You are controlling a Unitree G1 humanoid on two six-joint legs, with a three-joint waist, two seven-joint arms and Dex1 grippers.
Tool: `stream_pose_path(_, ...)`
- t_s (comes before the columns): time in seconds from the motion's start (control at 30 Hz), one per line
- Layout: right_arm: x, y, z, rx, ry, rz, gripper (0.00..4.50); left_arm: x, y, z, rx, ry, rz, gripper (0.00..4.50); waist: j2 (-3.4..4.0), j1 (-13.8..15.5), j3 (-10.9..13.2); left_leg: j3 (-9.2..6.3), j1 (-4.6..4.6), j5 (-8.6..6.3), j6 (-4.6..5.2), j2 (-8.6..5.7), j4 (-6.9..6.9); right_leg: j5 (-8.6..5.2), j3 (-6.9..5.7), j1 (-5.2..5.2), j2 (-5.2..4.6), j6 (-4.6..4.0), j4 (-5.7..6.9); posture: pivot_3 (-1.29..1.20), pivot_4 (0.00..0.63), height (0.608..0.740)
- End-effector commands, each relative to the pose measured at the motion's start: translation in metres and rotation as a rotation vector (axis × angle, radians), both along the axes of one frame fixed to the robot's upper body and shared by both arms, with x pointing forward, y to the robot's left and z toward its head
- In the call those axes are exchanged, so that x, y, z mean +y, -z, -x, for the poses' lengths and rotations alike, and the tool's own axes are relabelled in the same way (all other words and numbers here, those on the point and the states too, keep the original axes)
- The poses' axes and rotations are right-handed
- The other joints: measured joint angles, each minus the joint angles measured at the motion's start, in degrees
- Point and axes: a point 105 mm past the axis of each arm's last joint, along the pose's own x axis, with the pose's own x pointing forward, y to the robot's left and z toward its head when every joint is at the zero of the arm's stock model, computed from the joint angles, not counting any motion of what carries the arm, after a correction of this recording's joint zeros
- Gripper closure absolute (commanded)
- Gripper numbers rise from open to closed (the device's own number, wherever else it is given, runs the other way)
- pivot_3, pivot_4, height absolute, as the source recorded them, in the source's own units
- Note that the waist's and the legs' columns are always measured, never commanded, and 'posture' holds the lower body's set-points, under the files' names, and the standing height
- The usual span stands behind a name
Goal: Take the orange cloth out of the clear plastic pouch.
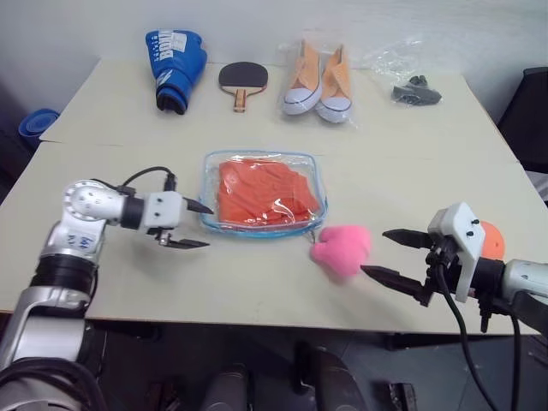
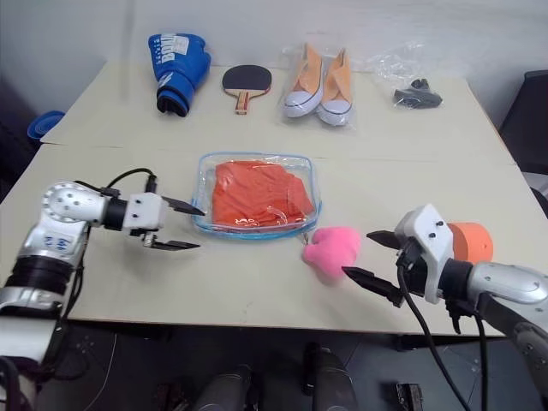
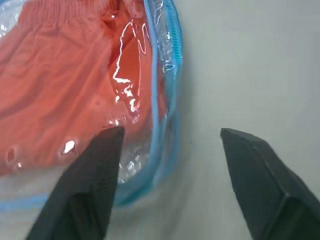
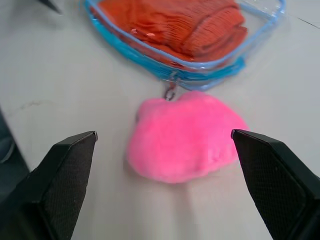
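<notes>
Both sets of jaws spread, I see: orange cloth (image 1: 261, 193) sealed inside the clear plastic pouch (image 1: 264, 229) mid-desk (image 1: 257, 282), left gripper (image 1: 198, 225) just beside its near-left corner, right gripper (image 1: 385, 254) gaping beside the pink fluffy charm (image 1: 342, 249).

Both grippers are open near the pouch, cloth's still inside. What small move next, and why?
Probably ease the open right gripper forward onto the fluffy pink pom-pom hanging at the zipper of the clear blue-edged plastic pouch. The crinkled orange cloth lies fully inside, and the open left gripper waits at the opposite end to steady it.
</notes>
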Motion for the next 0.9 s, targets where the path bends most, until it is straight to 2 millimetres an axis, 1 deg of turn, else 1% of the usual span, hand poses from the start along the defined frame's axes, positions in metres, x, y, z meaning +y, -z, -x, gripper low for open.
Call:
stream_pose_path(0.03, -0.003, 0.0, -0.005, -0.005, 0.104, -0.055, 0.0, -0.012, -0.038, 0.024, 0.13, 0.022, 0.146, 1.07, 0.01, 0.1, 0.0, 0.0, 0.0, 0.0, 0.0, 0.0, 0.0, 0.0, 0.01, 0.0, 0.0, 0.0, 0.0, 0.0, 0.15, 0.74)
stream_pose_path(0.1, 0.001, 0.008, -0.007, 0.026, 0.13, -0.093, 0.0, -0.026, -0.053, 0.037, 0.184, 0.054, 0.224, 1.07, 0.03, 0.3, 0.0, -0.03, -0.01, 0.0, 0.0, -0.04, 0.03, 0.0, 0.02, 0.03, 0.0, 0.0, 0.0, 0.0, 0.15, 0.74)
stream_pose_path(0.2, 0.006, 0.015, -0.01, 0.059, 0.153, -0.144, 0.0, -0.043, -0.064, 0.049, 0.22, 0.085, 0.289, 1.07, 0.02, 0.3, 0.0, -0.1, -0.01, 0.0, 0.01, -0.05, 0.03, 0.0, 0.02, 0.09, -0.02, 0.0, -0.05, 0.0, 0.15, 0.74)
stream_pose_path(0.27, 0.007, 0.02, -0.014, 0.081, 0.177, -0.173, 0.0, -0.052, -0.065, 0.053, 0.225, 0.092, 0.304, 1.07, 0.03, 0.1, 0.0, -0.06, 0.02, 0.0, 0.0, -0.05, 0.02, 0.0, 0.06, 0.09, 0.0, 0.0, -0.03, 0.0, 0.15, 0.74)
stream_pose_path(0.37, 0.008, 0.031, -0.019, 0.123, 0.196, -0.188, 0.0, -0.059, -0.063, 0.056, 0.224, 0.099, 0.302, 1.07, 0.04, 0.0, 0.0, -0.02, 0.03, 0.01, -0.03, -0.04, 0.0, -0.01, 0.07, 0.07, 0.09, 0.0, 0.0, 0.0, 0.15, 0.74)
stream_pose_path(0.47, 0.013, 0.039, -0.022, 0.145, 0.185, -0.175, 0.0, -0.063, -0.062, 0.056, 0.213, 0.1, 0.304, 1.07, 0.05, -0.1, 0.0, 0.04, 0.05, 0.02, -0.05, -0.04, -0.03, -0.02, 0.11, 0.04, 0.15, -0.02, 0.0, 0.0, 0.15, 0.74)
stream_pose_path(0.6, 0.019, 0.045, -0.027, 0.157, 0.173, -0.189, 0.0, -0.065, -0.061, 0.051, 0.185, 0.088, 0.31, 1.07, 0.05, 0.0, 0.0, 0.04, 0.05, 0.03, -0.06, -0.05, -0.02, -0.02, 0.11, 0.04, 0.31, -0.03, 0.01, 0.0, 0.15, 0.74)
stream_pose_path(0.7, 0.023, 0.046, -0.029, 0.15, 0.163, -0.211, 0.62, -0.065, -0.061, 0.05, 0.179, 0.086, 0.312, 1.04, 0.05, 0.0, 0.0, 0.04, 0.04, 0.03, -0.06, -0.06, -0.02, -0.02, 0.1, 0.04, 0.31, -0.02, 0.01, 0.0, 0.15, 0.74)
stream_pose_path(0.87, 0.023, 0.041, -0.028, 0.125, 0.141, -0.214, 2.32, -0.065, -0.06, 0.05, 0.174, 0.083, 0.316, 1.04, 0.05, 0.0, 0.0, 0.04, 0.04, 0.03, -0.06, -0.06, -0.02, -0.02, 0.1, 0.04, 0.31, -0.02, 0.0, 0.0, 0.15, 0.74)
stream_pose_path(0.9, 0.023, 0.039, -0.027, 0.117, 0.132, -0.212, 2.72, -0.064, -0.06, 0.049, 0.173, 0.081, 0.316, 1.04, 0.05, 0.0, 0.0, 0.04, 0.04, 0.03, -0.06, -0.06, -0.02, -0.02, 0.1, 0.04, 0.31, -0.02, 0.0, 0.0, 0.15, 0.74)
